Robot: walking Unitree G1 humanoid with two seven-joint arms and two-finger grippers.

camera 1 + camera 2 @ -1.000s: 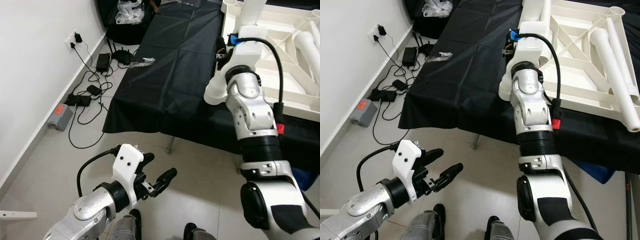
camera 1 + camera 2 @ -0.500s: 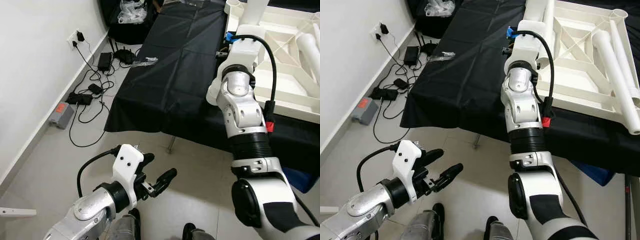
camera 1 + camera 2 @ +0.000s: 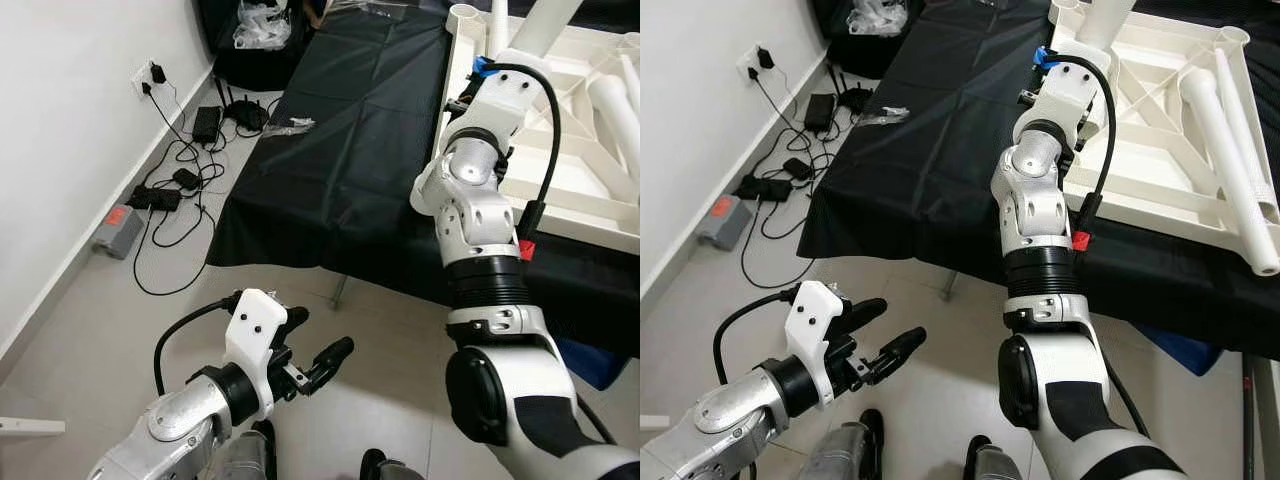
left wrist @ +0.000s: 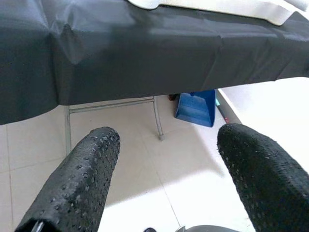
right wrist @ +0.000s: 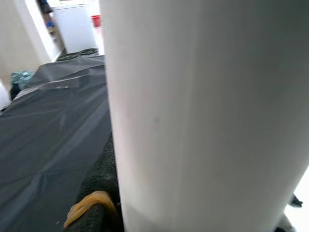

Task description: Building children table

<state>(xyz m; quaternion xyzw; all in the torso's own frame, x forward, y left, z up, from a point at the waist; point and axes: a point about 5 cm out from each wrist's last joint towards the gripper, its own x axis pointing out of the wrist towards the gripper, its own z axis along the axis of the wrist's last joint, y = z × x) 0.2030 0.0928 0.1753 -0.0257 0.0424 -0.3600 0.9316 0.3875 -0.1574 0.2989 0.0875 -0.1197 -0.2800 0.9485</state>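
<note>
The white children's table top (image 3: 1160, 140) lies upside down on a table draped in black cloth (image 3: 350, 130). At least two white table legs rest loose across it. My right gripper (image 3: 1085, 60) is raised over the top's near left corner, shut on another white table leg (image 3: 1108, 15) that points up and away. In the right wrist view that leg (image 5: 203, 116) is pressed against a black finger (image 5: 96, 191). My left gripper (image 3: 315, 338) hangs low over the floor tiles, open and holding nothing, as the left wrist view's spread fingers (image 4: 79, 179) show.
Cables, chargers and a wall socket (image 3: 185, 150) lie along the left wall, with a grey and red box (image 3: 122, 228) on the floor. A blue bin (image 4: 195, 106) stands under the draped table. A small clear packet (image 3: 290, 125) lies on the cloth.
My right arm has swung the held leg rightward and more upright, toward the table top's corner; its lower end no longer shows beside the wrist. The left arm has not moved.
</note>
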